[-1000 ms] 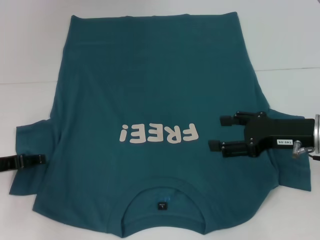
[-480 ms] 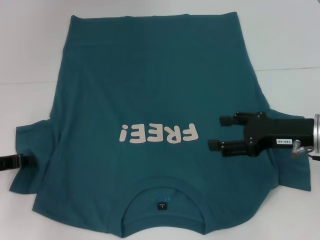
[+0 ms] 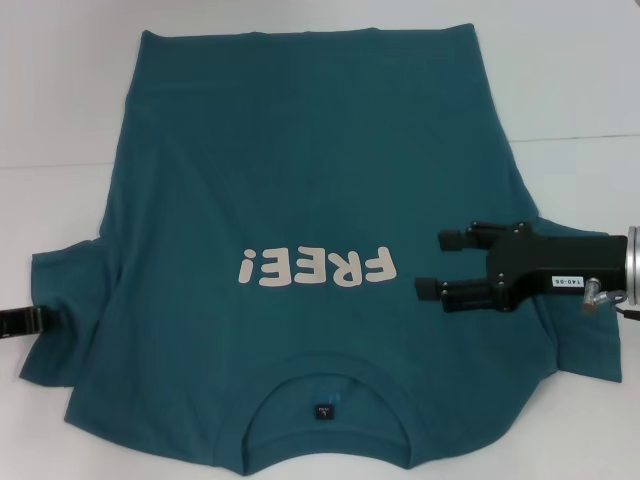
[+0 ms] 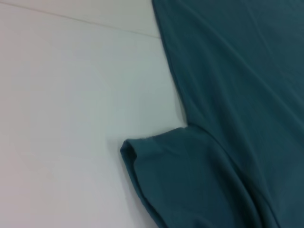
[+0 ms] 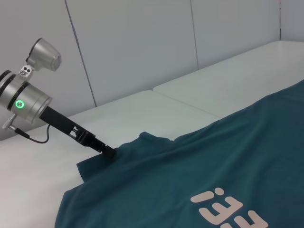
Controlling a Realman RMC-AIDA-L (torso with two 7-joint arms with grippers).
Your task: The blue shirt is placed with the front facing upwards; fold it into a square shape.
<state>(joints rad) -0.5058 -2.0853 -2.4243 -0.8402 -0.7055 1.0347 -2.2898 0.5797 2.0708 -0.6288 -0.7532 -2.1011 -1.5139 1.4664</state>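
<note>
The blue shirt (image 3: 300, 250) lies flat on the white bench (image 3: 570, 80), front up, collar (image 3: 325, 400) at 6 o'clock nearest the robot and hem at 12 o'clock. The "FREE!" print (image 3: 312, 268) sits just below the middle of the cloth. No fold shows in the body of the garment; both sleeves lie out to the sides.

The right hand (image 3: 432, 263) hovers over the chest of the shirt at about 3 o'clock, just beside the print, its two fingers spread apart and pinching nothing. Whether its fingertips touch the fabric cannot be told from the head view.

The left hand (image 3: 22, 322) is at 9 o'clock, at the outer edge of the left sleeve (image 3: 65, 300). In the right wrist view the left hand (image 5: 108, 152) meets the sleeve's edge, and the cloth there looks slightly lifted. Whether its fingers are pressed together on the fabric cannot be told. The left wrist view shows only the sleeve, the side of the shirt's body and bare bench.

Judgement: the task is at its opening step, taking hold of the sleeves for the first inward fold. The next move calls for a sure pinch on the left sleeve's edge, and the right hand must go out to its own sleeve at 4 o'clock, since it stands over the chest. A loose pinch risks dragging the shirt askew.
</note>
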